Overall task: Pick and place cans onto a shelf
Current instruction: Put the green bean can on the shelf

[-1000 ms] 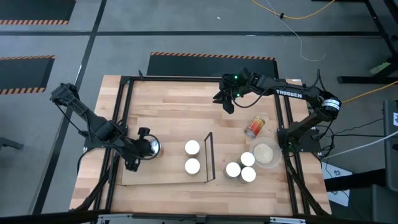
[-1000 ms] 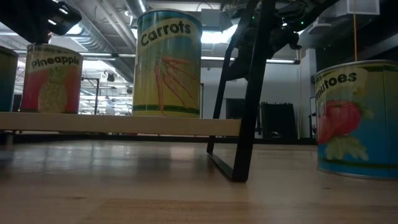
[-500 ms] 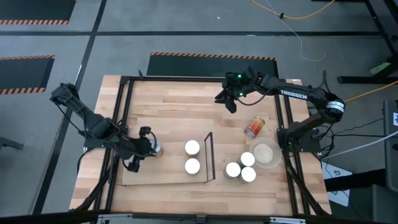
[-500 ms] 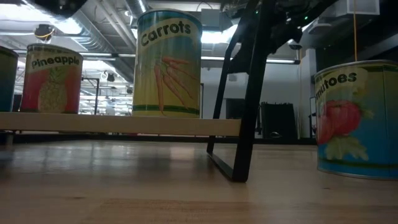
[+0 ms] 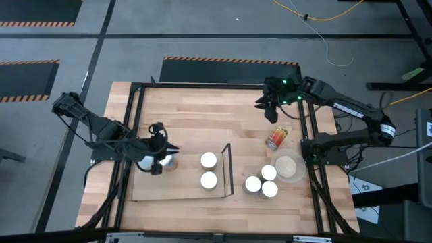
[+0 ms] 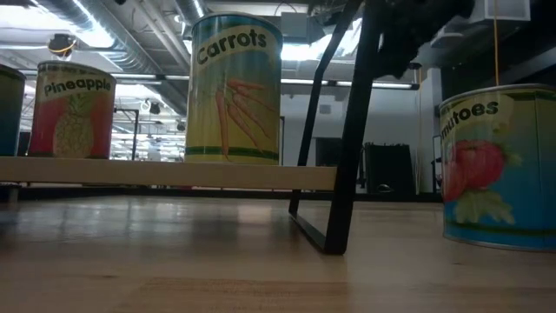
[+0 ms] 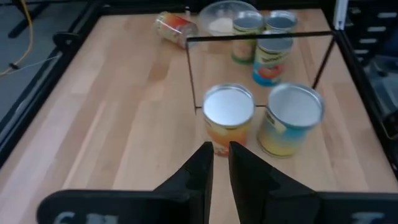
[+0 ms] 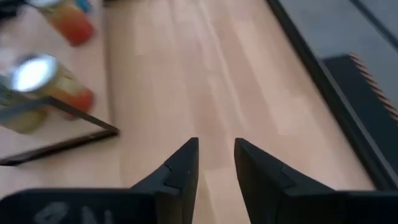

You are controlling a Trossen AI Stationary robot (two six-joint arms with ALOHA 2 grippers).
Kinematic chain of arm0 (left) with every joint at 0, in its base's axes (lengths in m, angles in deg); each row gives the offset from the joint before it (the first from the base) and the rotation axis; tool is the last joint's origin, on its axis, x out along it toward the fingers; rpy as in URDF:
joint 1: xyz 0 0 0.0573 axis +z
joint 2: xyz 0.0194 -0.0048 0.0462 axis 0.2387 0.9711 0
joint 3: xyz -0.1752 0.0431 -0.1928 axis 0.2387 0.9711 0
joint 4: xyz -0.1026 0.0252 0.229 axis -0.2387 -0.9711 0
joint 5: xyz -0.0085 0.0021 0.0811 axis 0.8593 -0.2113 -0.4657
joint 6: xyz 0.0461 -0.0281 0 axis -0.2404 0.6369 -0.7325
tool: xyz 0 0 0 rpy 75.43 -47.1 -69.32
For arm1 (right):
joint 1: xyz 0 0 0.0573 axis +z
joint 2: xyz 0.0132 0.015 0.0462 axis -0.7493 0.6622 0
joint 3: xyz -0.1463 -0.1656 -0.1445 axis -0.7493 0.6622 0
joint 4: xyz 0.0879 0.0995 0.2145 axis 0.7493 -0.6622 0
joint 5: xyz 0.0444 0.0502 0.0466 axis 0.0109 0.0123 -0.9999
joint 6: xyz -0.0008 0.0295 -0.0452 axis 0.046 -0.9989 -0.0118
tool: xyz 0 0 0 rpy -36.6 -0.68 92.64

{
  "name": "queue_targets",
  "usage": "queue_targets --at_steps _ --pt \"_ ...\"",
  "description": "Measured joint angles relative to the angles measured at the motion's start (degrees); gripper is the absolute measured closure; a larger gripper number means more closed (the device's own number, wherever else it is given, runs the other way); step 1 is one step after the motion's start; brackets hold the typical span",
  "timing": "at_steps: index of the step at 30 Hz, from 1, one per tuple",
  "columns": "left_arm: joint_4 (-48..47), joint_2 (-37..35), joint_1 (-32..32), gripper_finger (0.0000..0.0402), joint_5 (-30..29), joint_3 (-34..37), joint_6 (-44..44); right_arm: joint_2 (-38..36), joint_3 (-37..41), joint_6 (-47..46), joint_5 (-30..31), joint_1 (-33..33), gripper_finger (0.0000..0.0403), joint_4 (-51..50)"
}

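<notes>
We read the scene from the table's near edge outward. Three upright cans (image 5: pixel 260 181) cluster just beside the beige dish (image 5: pixel 289 167), outside the black frame (image 5: pixel 228 169); we take these as stock waiting to be moved. On the shelf (image 5: pixel 182 185) two cans (image 5: pixel 208 169) stand side by side close to the frame, presumably packed toward that end so the open end stays free for more. At that open end a further can (image 5: pixel 165 161) sits upright beside the left gripper (image 5: pixel 156 167). The left wrist view shows the fingers (image 7: pixel 200 171) drawn to a narrow gap with nothing between them, so we judge that can is set down and released, though from above the arm partly covers it. Farther back, a red-and-yellow can (image 5: pixel 276 138) lies on its side on the tabletop (image 5: pixel 196 115), probably needing a grip across its body. The right gripper (image 5: pixel 271 110) is above bare wood beyond it, fingers (image 8: pixel 180 165) slightly apart and empty, rising and drawing back toward its own side.
</notes>
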Motion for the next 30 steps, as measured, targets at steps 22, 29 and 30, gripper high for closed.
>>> queue_targets --at_steps 22,29,30 --pt "1.34 0.48 8.59 0.0358 0.57 -0.02 -0.07 -2.91 3.23 -7.11 10.37 -15.43 0.0294 -22.39" --pt "1.31 0.48 8.56 0.0358 0.64 -0.02 -2.03 0.39 9.64 -6.08 0.89 -24.07 0.0295 -21.73" --pt "1.29 0.48 8.56 0.0358 0.64 0.0 -2.03 1.04 10.53 -5.94 -0.18 -24.72 0.0295 -21.57"
